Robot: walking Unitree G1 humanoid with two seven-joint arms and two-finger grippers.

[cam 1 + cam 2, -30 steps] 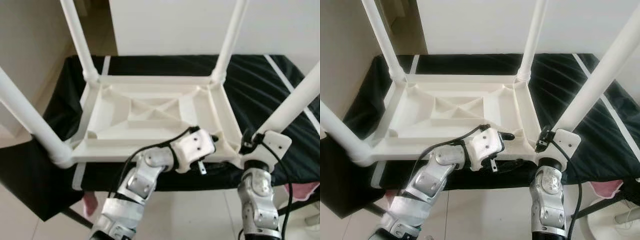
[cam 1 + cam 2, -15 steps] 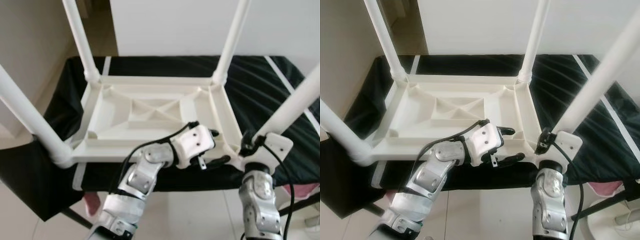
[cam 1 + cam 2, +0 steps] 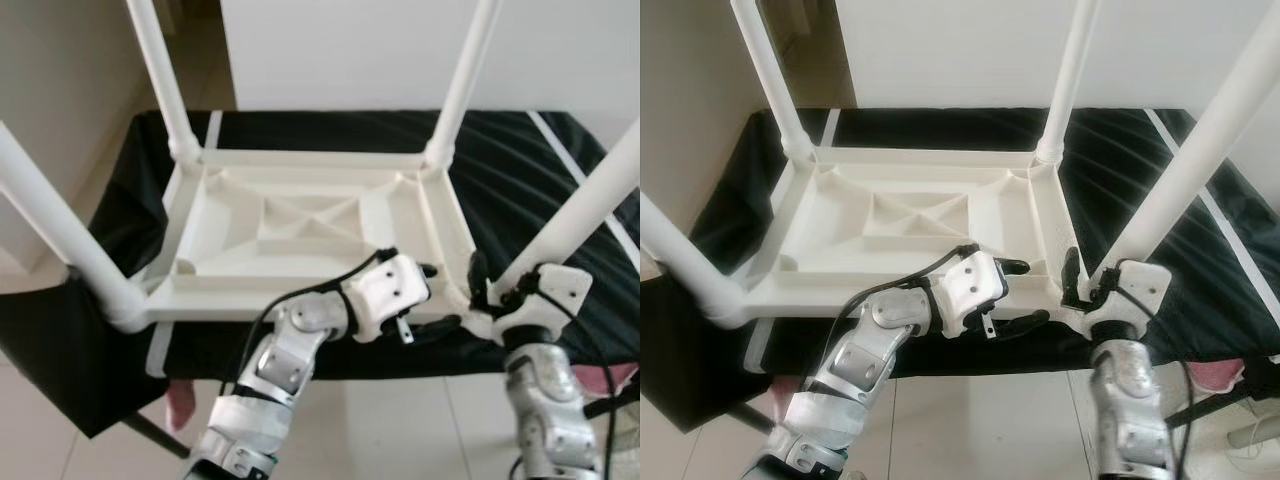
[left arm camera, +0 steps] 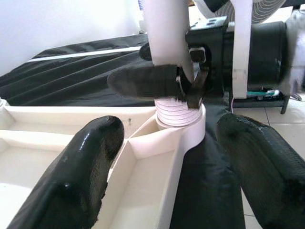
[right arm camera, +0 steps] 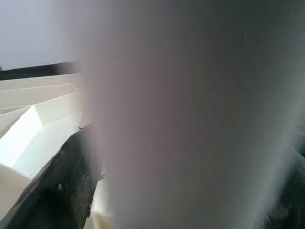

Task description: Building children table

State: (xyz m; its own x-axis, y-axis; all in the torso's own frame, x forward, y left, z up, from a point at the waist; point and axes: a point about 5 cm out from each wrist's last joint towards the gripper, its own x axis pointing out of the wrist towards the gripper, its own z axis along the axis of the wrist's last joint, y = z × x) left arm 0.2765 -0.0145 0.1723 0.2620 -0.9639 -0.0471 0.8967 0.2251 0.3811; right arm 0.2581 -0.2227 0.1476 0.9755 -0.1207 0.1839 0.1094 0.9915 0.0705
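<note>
A white plastic children's table (image 3: 300,225) lies upside down on a black-covered surface, its four legs pointing up. My left gripper (image 3: 432,298) is open at the near right end of the tabletop's rim, with one finger above the rim and one below. My right gripper (image 3: 485,290) is at the foot of the near right leg (image 3: 575,215), just above its socket (image 4: 178,121). Its fingers (image 4: 143,81) lie against both sides of the leg. In the right wrist view the blurred leg (image 5: 190,119) stands close between the dark fingers (image 5: 62,191).
The black cloth (image 3: 520,160) with white stripes covers the low surface under the table. A white wall rises behind it. Pale floor tiles (image 3: 400,430) lie in front, with something pink (image 3: 600,375) at the right. A fan (image 4: 267,9) stands beyond the right wrist.
My right wrist has shifted to the right and turned, so one finger now shows beside the leg's foot. The left gripper's lower finger is still under the rim.
</note>
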